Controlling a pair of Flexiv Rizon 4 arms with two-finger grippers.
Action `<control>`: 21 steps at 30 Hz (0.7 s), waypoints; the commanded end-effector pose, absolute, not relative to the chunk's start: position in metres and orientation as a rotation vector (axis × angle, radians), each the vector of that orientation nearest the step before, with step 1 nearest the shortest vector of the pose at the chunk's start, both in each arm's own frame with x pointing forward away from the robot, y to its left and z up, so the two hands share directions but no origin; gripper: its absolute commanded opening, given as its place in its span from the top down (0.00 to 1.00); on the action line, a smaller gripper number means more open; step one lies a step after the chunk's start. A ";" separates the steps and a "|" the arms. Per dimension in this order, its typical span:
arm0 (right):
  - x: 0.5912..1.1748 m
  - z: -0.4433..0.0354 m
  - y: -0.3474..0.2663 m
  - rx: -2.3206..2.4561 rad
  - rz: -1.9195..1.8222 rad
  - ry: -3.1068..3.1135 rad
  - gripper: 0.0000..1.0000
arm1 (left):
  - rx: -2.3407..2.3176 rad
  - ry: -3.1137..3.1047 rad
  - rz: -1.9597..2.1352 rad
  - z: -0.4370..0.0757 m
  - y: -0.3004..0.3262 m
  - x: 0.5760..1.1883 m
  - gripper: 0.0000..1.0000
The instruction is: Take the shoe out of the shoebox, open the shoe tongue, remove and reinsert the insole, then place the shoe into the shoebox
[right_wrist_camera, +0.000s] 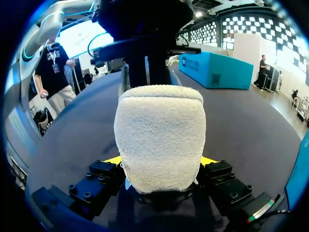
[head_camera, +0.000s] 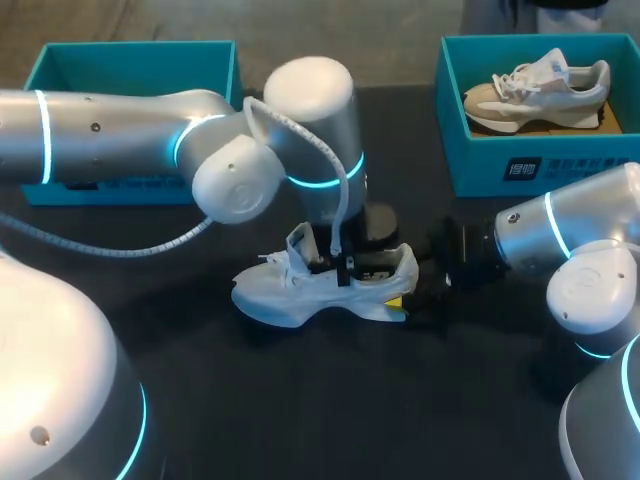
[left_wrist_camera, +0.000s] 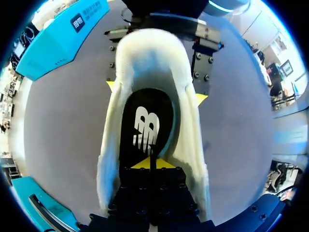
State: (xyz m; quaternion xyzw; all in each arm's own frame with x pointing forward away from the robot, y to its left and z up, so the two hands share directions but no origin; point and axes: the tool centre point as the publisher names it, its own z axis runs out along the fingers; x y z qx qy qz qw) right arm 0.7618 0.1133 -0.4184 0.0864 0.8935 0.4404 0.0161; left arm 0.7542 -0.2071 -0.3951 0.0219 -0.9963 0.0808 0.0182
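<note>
A white shoe (head_camera: 300, 295) lies on the black table (head_camera: 330, 400) in the middle, toe to the left. My left gripper (head_camera: 345, 268) reaches down into its opening. In the left wrist view its yellow tips (left_wrist_camera: 150, 163) are pressed together, shut on the black insole (left_wrist_camera: 145, 125) inside the shoe (left_wrist_camera: 154, 63). My right gripper (head_camera: 408, 292) comes in from the right at the heel. In the right wrist view the fleecy heel (right_wrist_camera: 161, 135) fills the gap between its fingers (right_wrist_camera: 112, 160), which touch it on both sides.
An empty teal shoebox (head_camera: 135, 60) stands at the back left, partly behind my left arm. A second teal shoebox (head_camera: 520, 160) at the back right holds a beige and white shoe (head_camera: 540, 85). The near half of the table is bare black surface.
</note>
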 end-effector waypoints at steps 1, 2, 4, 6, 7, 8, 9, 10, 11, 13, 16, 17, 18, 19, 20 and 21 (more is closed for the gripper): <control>0.763 -0.421 0.111 0.269 1.366 2.780 1.00 | 0.066 -3.046 0.292 -0.386 -0.199 0.758 1.00; 0.763 -0.421 0.111 0.269 1.366 2.780 1.00 | 0.071 -3.042 0.302 -0.384 -0.199 0.757 1.00; 0.763 -0.421 0.111 0.269 1.366 2.780 1.00 | 0.090 -3.018 0.327 -0.381 -0.198 0.757 1.00; 0.763 -0.421 0.111 0.269 1.366 2.780 1.00 | 0.105 -3.003 0.337 -0.378 -0.197 0.756 1.00; 0.763 -0.421 0.111 0.269 1.366 2.780 1.00 | 0.117 -2.990 0.349 -0.377 -0.196 0.756 1.00; 0.763 -0.421 0.111 0.269 1.366 2.780 1.00 | 0.122 -2.985 0.353 -0.376 -0.195 0.757 1.00; 0.763 -0.421 0.111 0.269 1.366 2.780 1.00 | 0.127 -2.978 0.357 -0.376 -0.195 0.757 1.00; 0.763 -0.421 0.111 0.269 1.366 2.780 1.00 | 0.129 -2.974 0.361 -0.375 -0.195 0.757 1.00; 0.763 -0.421 0.111 0.269 1.366 2.780 1.00 | 0.129 -2.971 0.363 -0.374 -0.194 0.757 1.00; 0.763 -0.421 0.111 0.269 1.366 2.780 1.00 | 0.134 -2.945 0.387 -0.373 -0.194 0.757 1.00; 0.763 -0.421 0.111 0.269 1.366 2.780 1.00 | 0.135 -2.917 0.408 -0.370 -0.193 0.756 1.00; 0.763 -0.421 0.111 0.269 1.366 2.780 1.00 | 0.136 -2.911 0.413 -0.369 -0.193 0.756 1.00; 0.763 -0.421 0.111 0.269 1.366 2.780 1.00 | 0.139 -2.903 0.420 -0.368 -0.193 0.755 1.00; 0.763 -0.421 0.111 0.269 1.366 2.780 1.00 | 0.139 -2.895 0.433 -0.366 -0.193 0.754 1.00; 0.763 -0.421 0.111 0.269 1.366 2.780 1.00 | 0.137 -2.893 0.442 -0.364 -0.194 0.753 1.00; 0.763 -0.421 0.111 0.269 1.366 2.780 1.00 | 0.135 -2.889 0.450 -0.363 -0.194 0.752 1.00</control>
